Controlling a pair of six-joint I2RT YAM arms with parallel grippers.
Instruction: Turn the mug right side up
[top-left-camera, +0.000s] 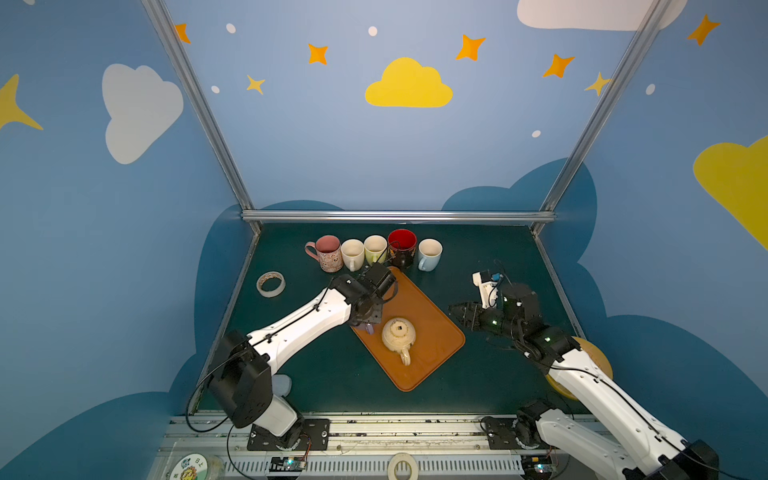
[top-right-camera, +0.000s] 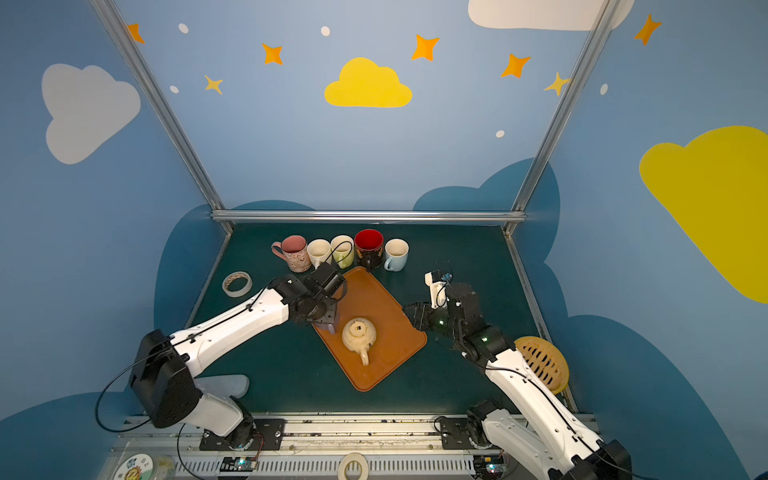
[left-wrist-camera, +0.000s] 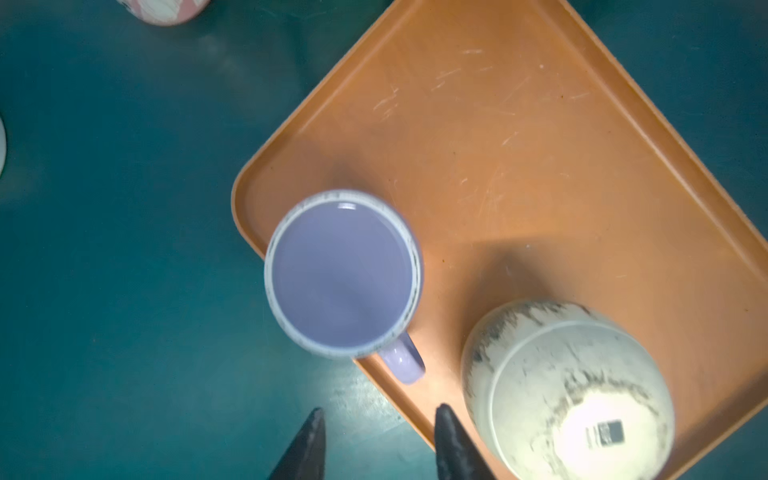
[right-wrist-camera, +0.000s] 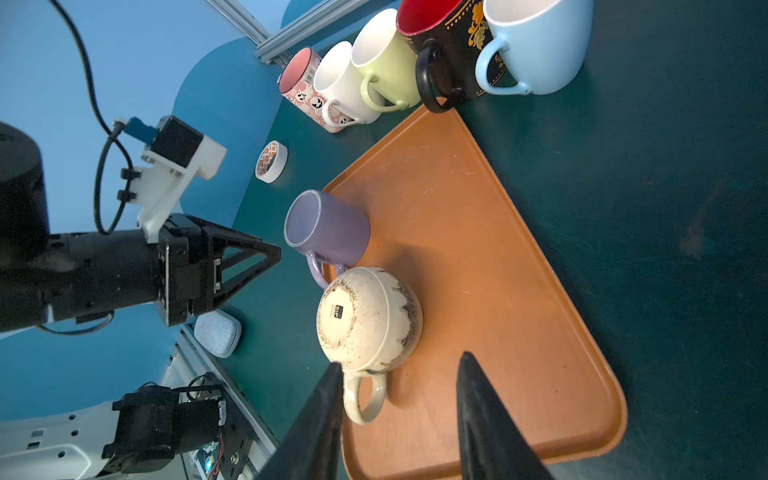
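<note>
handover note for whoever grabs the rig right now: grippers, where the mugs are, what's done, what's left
Grippers: the left gripper is open and empty, above the purple mug. The right gripper is open and empty, aimed at the cream mug.
Things: purple mug upright at the edge of the orange tray. Cream mug upside down on the tray, base up. Row of five mugs upright behind the tray.
Done: purple mug is right side up.
Left: flip the cream mug.

light: even, from overhead; bench (top-left-camera: 478, 257) dim in both top views | shadow: soft, on tray (left-wrist-camera: 498, 145) ahead of left gripper (left-wrist-camera: 380, 415) | glare: cream mug (left-wrist-camera: 598, 424) base blown out beside it | blur: purple mug (left-wrist-camera: 345, 274) rim smeared | edges: top views bowed
</note>
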